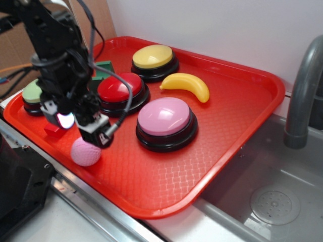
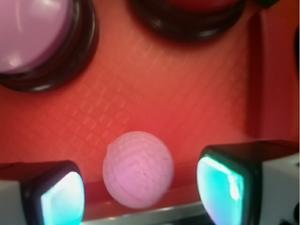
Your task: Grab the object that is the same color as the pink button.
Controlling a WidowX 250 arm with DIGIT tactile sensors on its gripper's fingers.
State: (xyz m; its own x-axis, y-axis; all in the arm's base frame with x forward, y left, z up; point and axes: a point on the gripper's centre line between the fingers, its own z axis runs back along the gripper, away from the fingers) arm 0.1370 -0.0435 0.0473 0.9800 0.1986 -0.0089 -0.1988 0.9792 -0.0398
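Pink ball [image 2: 138, 168], small and dimpled, lies at the bottom centre of the wrist view, in the gap between the two fingers [image 2: 61, 197] of the pincer [image 2: 140, 194], which stand apart with space on either side of it; neither finger touches it. It sits on the red tray [image 2: 187, 108] close to the tray's near rim. In the exterior view the same ball [image 1: 86, 152] shows at the lower left of the frame, just below the pincer [image 1: 78, 126], whose black arm comes down from the upper left corner.

Further back in the exterior view, near the middle of the frame, stands the pink button [image 1: 164, 117], its glossy dome on a black base, well apart from the ball. Behind it to the left is a red button [image 1: 117, 89], and at the left edge a green button [image 1: 33, 93] is partly hidden by the arm. Farther still lie a yellow banana [image 1: 187, 85] and a yellow button [image 1: 153, 56]. A grey faucet [image 1: 303, 91] rises at the right edge.
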